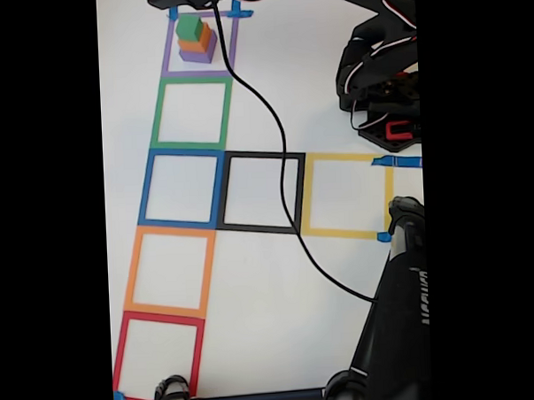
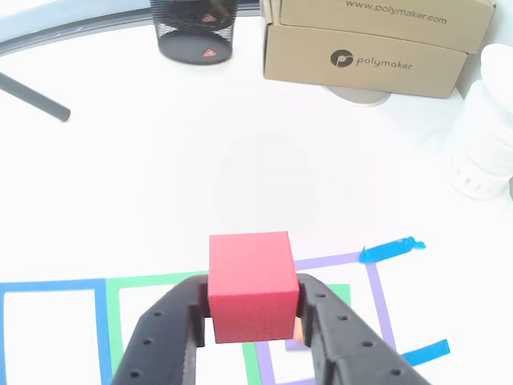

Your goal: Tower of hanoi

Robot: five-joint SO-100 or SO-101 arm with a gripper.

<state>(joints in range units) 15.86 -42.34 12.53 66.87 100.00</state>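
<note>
The tower of hanoi stands inside the purple tape square (image 1: 166, 58) at the top of the fixed view. It is a stack with the purple block (image 1: 200, 54) at the bottom, the orange block (image 1: 196, 40) on it and the green block (image 1: 189, 27) on top. My gripper (image 1: 187, 1) hangs just above the stack at the picture's top edge. In the other view my gripper (image 2: 250, 311) is shut on the red block (image 2: 248, 273), one black finger on each side. Below it, a bit of the green block (image 2: 337, 293) and a sliver of the orange block (image 2: 298, 330) peek out.
Hollow tape squares run down the sheet: green (image 1: 190, 113), blue (image 1: 182, 189), orange (image 1: 168, 271), red (image 1: 159, 357), with black (image 1: 263, 191) and yellow (image 1: 347, 195) to the right. A black cable (image 1: 278, 155) crosses them. A black arm base (image 1: 381, 75) and cardboard boxes (image 2: 369, 40) stand nearby.
</note>
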